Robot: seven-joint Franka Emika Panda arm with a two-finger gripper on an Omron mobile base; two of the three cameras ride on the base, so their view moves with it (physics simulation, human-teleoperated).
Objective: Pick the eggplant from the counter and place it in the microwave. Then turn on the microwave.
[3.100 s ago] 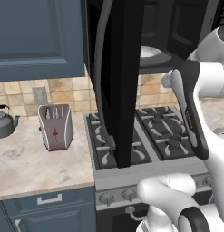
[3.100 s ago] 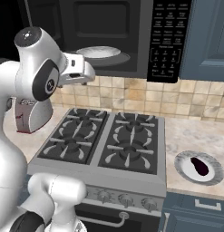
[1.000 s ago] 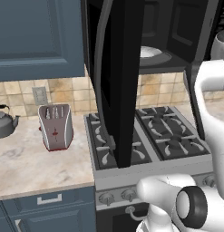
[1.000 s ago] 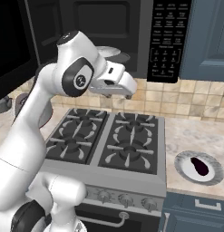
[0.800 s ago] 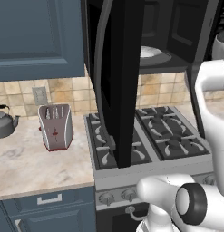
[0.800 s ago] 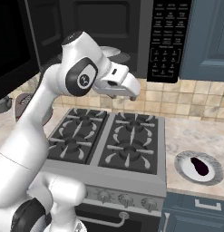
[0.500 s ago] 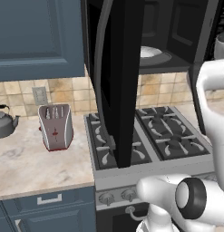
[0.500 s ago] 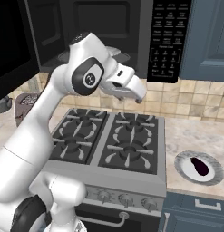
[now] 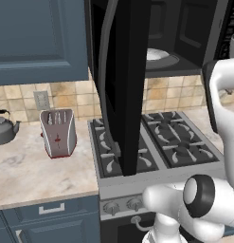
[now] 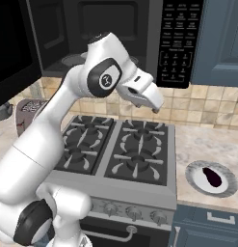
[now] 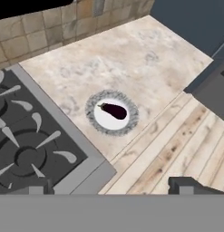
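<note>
Lying on its plate (image 11: 100,123), eggplant (image 11: 114,110) well apart from the wide-spread tool (image 11: 111,188).

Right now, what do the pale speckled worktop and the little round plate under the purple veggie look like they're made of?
The light beige marbled counter looks like polished stone: cloudy grey veining, smooth surface. The round white plate with a grey speckled rim looks like glazed ceramic, though it could be plastic. The dark purple eggplant on it has smooth skin, like a real vegetable.
</note>
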